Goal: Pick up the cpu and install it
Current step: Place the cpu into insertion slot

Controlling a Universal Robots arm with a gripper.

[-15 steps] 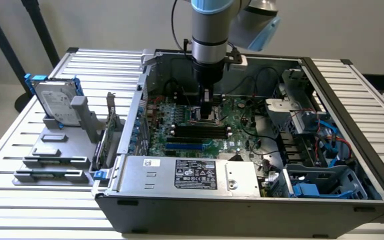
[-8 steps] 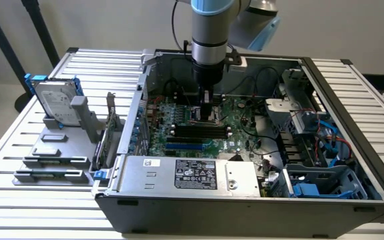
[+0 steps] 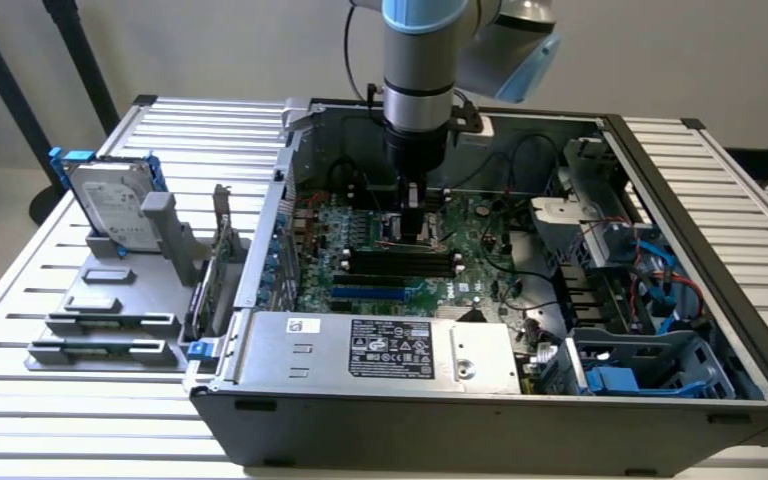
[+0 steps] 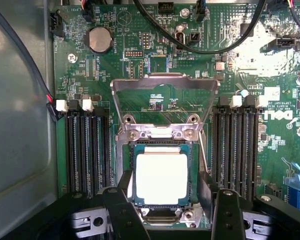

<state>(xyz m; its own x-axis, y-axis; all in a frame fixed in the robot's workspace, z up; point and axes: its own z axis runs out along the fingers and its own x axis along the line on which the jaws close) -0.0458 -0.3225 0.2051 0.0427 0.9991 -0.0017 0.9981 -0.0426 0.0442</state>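
The cpu, a small square chip with a silver top and a thin green rim, lies flat in the motherboard socket. The socket's metal load plate stands swung open behind it. My gripper is down over the socket, its two black fingers standing open on opposite sides of the chip without touching it. In the exterior view the gripper reaches straight down into the open computer case, onto the green motherboard.
Black memory slots flank the socket on both sides, and black cables arc above it. A silver box with a black label fills the case front. A hard drive in a blue frame stands on a grey rack on the exterior view's left.
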